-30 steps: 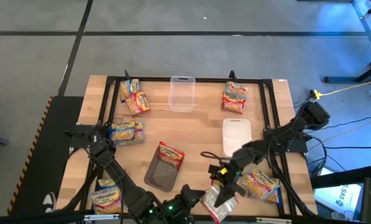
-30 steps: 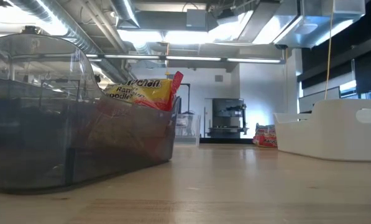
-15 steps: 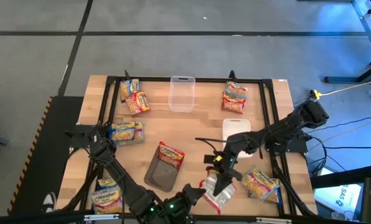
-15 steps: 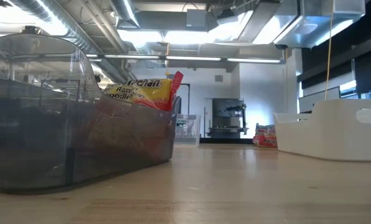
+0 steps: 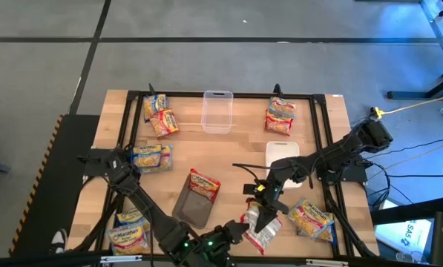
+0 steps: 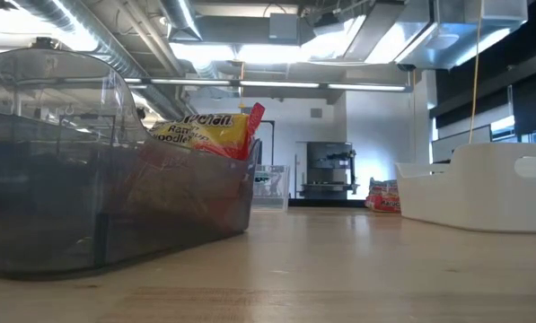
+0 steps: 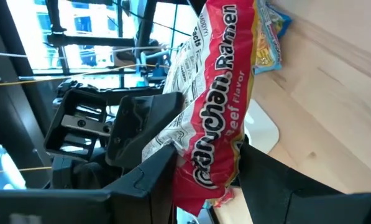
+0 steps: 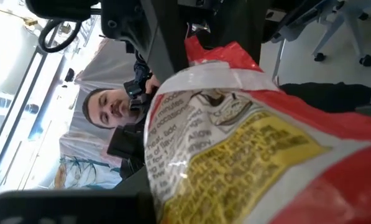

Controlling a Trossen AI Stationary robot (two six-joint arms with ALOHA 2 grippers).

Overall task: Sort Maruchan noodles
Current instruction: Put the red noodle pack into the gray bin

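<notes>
A red Maruchan packet hangs in the air over the table's near edge, between my two grippers. My left gripper reaches it from the near left and my right gripper from the far right; only my right is shut on it. Another packet leans on the far rim of the grey container. More packets lie at the far left, the left, the near left, the far right and the near right. My left gripper has one end of the red packet between its two open fingers, coming about level from the near left. The rest of the packet stands out beyond the fingers, clear of the table. My right gripper holds the same packet farther along, on its white printed back, coming from the far right. Its own view is filled by the packet, so the place of contact does not show there.
A clear container stands at the far middle and a white container right of centre. A black frame runs round the table. In the low view the grey container fills the left. A person shows beyond the table in the right wrist view.
My right gripper has carried the red packet a little toward the table's far side, then kept still. The packet stays clear of the table.
</notes>
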